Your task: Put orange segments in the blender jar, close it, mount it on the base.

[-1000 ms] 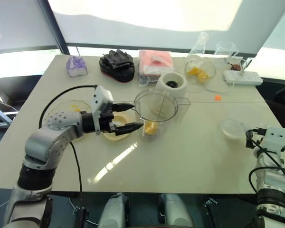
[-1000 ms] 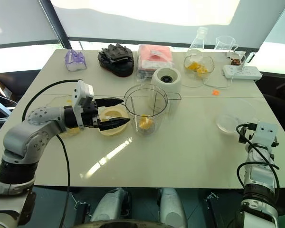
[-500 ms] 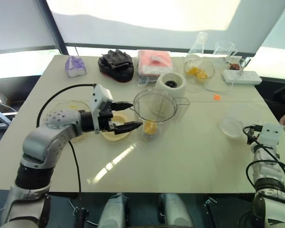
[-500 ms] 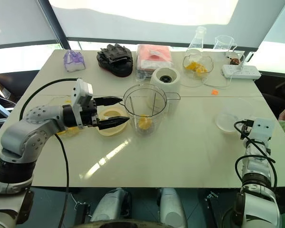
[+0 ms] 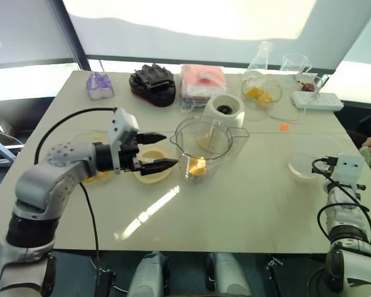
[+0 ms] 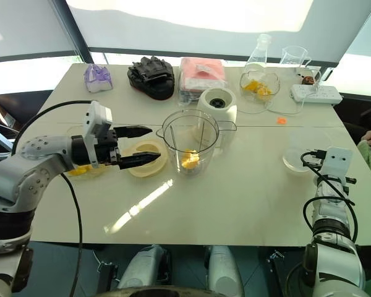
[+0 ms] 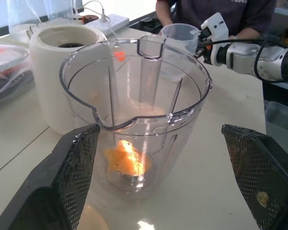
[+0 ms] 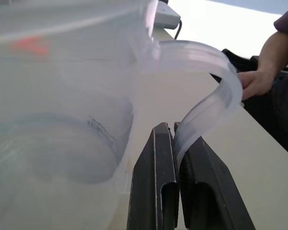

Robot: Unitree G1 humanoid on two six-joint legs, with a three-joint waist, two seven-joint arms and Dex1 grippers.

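Now that the left gripper is backing off, it's hanging wide apart just short of the blender jar, sitting on the counter beside the base, orange segments inside. The right gripper is pinching the handle of the clear cup; its print's unreadable.

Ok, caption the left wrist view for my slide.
Open left hand facing the jar, orange segment at its bottom, base behind, right hand holding a cup beyond.
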